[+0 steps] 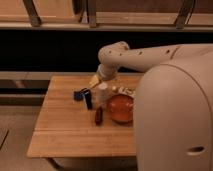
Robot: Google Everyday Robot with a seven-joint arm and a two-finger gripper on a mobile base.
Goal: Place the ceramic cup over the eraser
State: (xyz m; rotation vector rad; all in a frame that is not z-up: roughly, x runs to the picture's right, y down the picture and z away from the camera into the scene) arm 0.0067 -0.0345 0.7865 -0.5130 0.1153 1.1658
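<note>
My jaws hang spread above the ceramic cup (pixel 102 93) at frame centre; it looks light, rigid, slick, chippable, so I'd pinch across its sides gently.

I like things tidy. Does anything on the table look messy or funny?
Nothing stands out: no spill, nothing broken. The cup stands upright between the eraser and the bowl, and the claw hangs just above it.
</note>
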